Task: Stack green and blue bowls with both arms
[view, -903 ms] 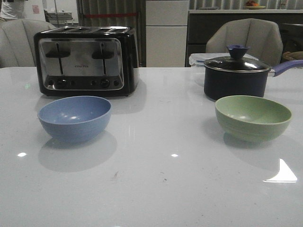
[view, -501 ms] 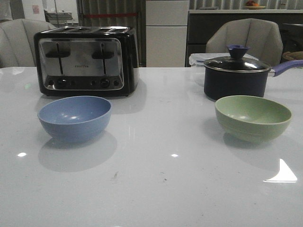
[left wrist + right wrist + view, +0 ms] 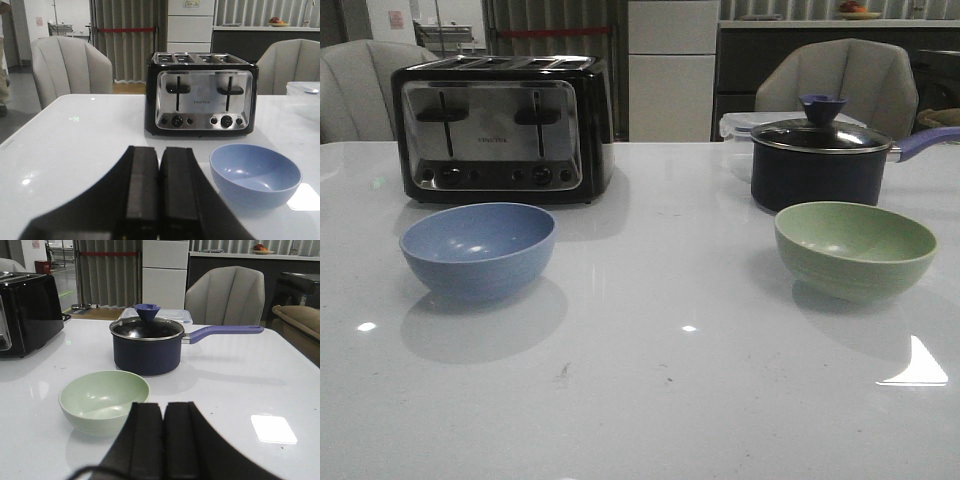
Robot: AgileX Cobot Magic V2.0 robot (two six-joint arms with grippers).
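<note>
The dusty blue bowl (image 3: 478,250) stands upright and empty on the left of the white table, in front of the toaster. The pale green bowl (image 3: 854,248) stands upright and empty on the right, in front of the saucepan. Neither arm shows in the front view. In the left wrist view my left gripper (image 3: 160,152) is shut and empty, short of the blue bowl (image 3: 255,175), which lies to one side of it. In the right wrist view my right gripper (image 3: 163,407) is shut and empty, close beside the green bowl (image 3: 104,400).
A black and chrome toaster (image 3: 500,128) stands at the back left. A dark saucepan (image 3: 818,162) with a glass lid and a purple handle stands at the back right, a clear lidded box (image 3: 740,125) behind it. Grey chairs stand beyond the table's far edge.
Both bowls stay where they were. A person at the far back left has left the view.
</note>
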